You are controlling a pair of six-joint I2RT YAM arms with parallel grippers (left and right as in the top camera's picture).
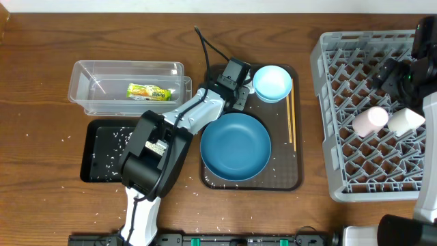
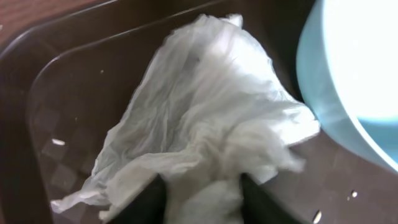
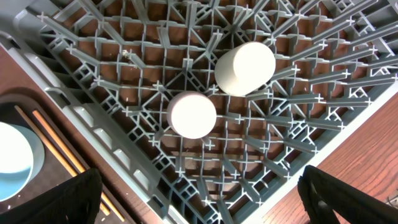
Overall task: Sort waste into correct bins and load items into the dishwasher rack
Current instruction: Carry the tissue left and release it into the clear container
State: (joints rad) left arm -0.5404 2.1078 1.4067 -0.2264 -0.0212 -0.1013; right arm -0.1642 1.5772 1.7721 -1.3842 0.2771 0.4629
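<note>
The tissue sits in the brown tray's far-left corner beside the light-blue bowl, your left gripper clamped on it. The wrapper lies in the clear tub and rice in the black tray. Both cups are in the rack under your right gripper, whose jaws are wide apart.

The left arm has a big, round black part with a small white sticker on it. Farther away it turns into a smooth white tube, then a black boxy end. A thin black cable comes off that far end. The left gripper has two black fingers. The right arm, at the right edge, is black with a tiny green light and a pale grey part nearer. The right gripper has black fingers too.
</note>
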